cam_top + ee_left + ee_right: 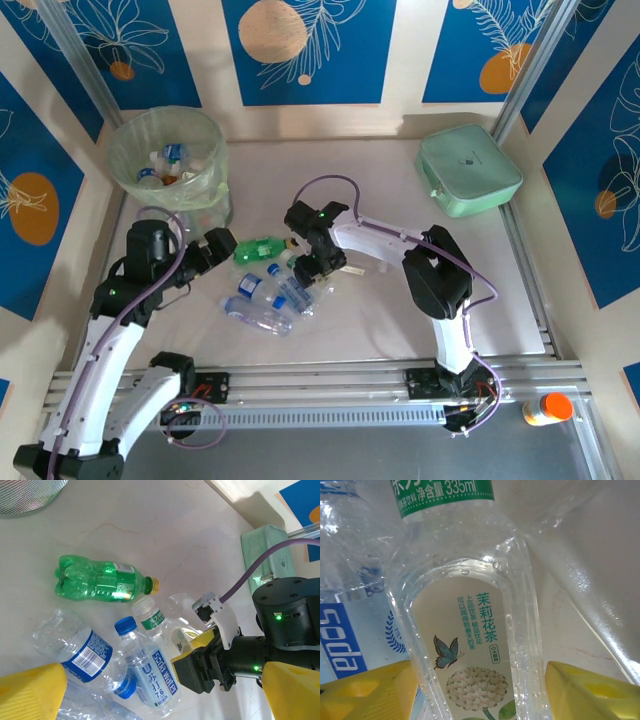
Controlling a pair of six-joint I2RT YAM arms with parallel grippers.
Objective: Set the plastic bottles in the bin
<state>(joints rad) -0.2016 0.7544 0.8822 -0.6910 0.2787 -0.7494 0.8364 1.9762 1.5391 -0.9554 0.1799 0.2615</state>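
Beige tabletop (plastic bottles strewn), blue leaf-patterned wall panels

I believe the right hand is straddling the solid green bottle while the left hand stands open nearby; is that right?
Not quite: the right wrist view shows the right hand straddling a clear bottle with a butterfly label, not the green bottle; the left hand does stand open nearby.

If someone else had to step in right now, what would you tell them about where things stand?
Left gripper: open, empty, near the green bottle.
Right gripper: open, straddling a clear flower-label bottle lying on the table.
Done: several bottles lie in the bin.
Left: the green bottle and the clear bottles piled on the table.
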